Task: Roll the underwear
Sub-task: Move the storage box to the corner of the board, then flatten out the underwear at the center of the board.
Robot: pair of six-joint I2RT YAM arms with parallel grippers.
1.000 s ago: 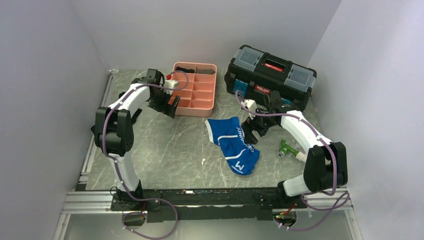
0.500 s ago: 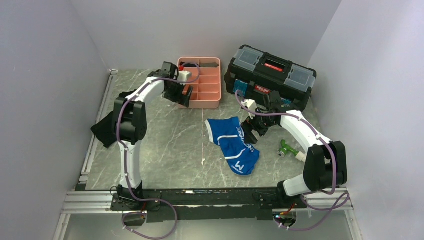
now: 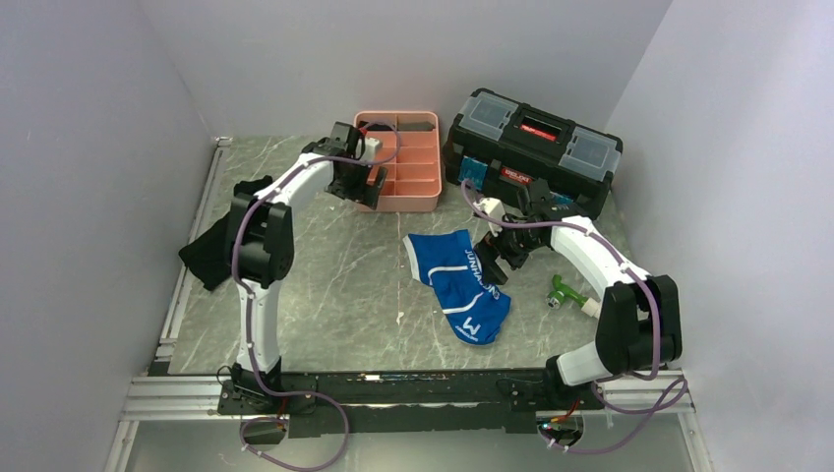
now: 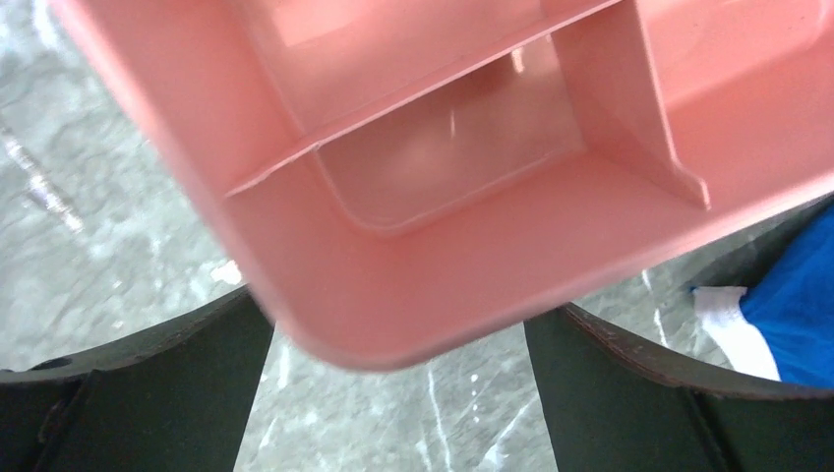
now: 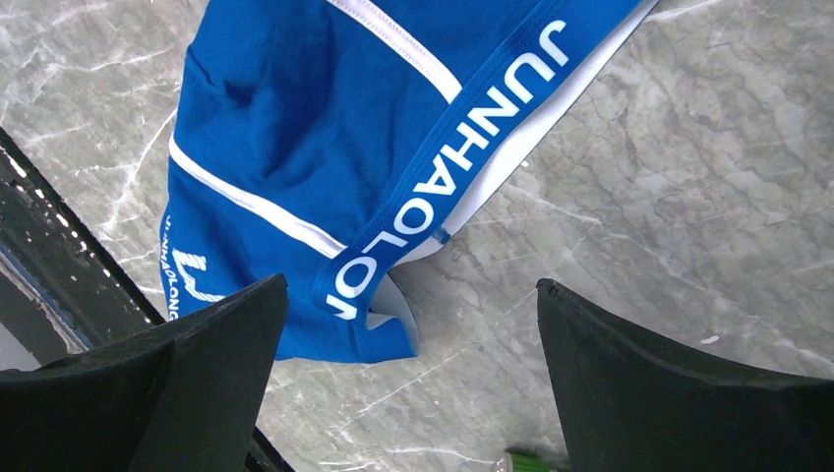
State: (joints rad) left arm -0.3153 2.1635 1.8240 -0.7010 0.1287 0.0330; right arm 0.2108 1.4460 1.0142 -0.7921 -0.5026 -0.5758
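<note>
Two grippers stand with jaws wide apart, and neither grips anything. The right gripper (image 3: 498, 254) hovers over the right edge of the underwear (image 3: 458, 282), which lies spread and unrolled on the table (image 3: 325, 285). In the right wrist view, the lettered waistband runs slantwise under the gap between its fingers (image 5: 187, 379), with most of the blue cloth stretching beyond the left finger. The left gripper (image 3: 360, 187) is well apart from the underwear, at the near left corner of the pink tray (image 3: 405, 205). That corner sits between its open fingers in the left wrist view; whether they touch it I cannot tell. A strip of the underwear shows past its right finger.
</note>
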